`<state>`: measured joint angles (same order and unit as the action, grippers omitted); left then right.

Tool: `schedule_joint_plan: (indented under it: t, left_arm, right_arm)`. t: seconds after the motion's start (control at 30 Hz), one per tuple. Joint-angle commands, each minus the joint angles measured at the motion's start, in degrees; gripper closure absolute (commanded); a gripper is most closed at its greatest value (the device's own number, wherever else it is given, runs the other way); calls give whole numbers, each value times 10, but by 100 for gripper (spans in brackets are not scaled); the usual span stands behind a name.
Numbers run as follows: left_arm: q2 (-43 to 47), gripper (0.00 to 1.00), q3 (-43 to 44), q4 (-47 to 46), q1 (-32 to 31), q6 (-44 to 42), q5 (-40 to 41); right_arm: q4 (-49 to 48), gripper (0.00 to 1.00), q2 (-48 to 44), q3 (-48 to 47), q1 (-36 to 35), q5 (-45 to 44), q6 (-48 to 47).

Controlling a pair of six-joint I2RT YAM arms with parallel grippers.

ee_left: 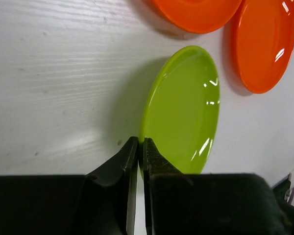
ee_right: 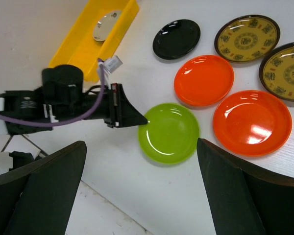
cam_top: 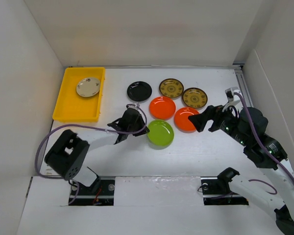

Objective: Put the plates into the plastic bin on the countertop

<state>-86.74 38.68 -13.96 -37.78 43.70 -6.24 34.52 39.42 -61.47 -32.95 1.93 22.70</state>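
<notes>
My left gripper is shut on the near-left rim of the lime green plate; the left wrist view shows the jaws pinching that rim. The yellow plastic bin at the back left holds the cream plate. The black plate, two olive-gold plates and two orange plates lie on the white countertop. My right gripper is open and empty, above the right orange plate's edge. The blue-patterned plate does not show.
White walls close in the countertop on the left, back and right. The bin stands against the left wall. A purple cable runs along my left arm. The plates lie close together, the two orange ones bordering the green one.
</notes>
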Motion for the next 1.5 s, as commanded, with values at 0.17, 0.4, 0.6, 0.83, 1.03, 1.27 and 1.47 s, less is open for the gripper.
schedule_joint_plan:
  t: [0.17,0.4,0.6,0.83,1.03,1.27,1.47]
  left_arm:
    - [176,100,145,227,153,21,132]
    - [62,100,263,210,418,67,112]
    - [-81,100,384,183,514,96,137]
    - [-221,100,483,209,539,55,134]
    - [-232,82,489,187,539,31,109]
    - [-141,0,476,204,526,17,91]
    - [-63,0,419,235,395,-14,74]
  right_arm:
    - [-24,0,6,-18,4,4,2]
    - [-78,0,33,7,4,29,2]
    - [-117,0,73,30,4,51,2]
    - [-134,0,73,42,-1,69,8]
    - [-128,0,73,36,-1,69,8]
    - [-123,0,80,30,-1,64,8]
    - [-128,0,85,30,-1,27,8]
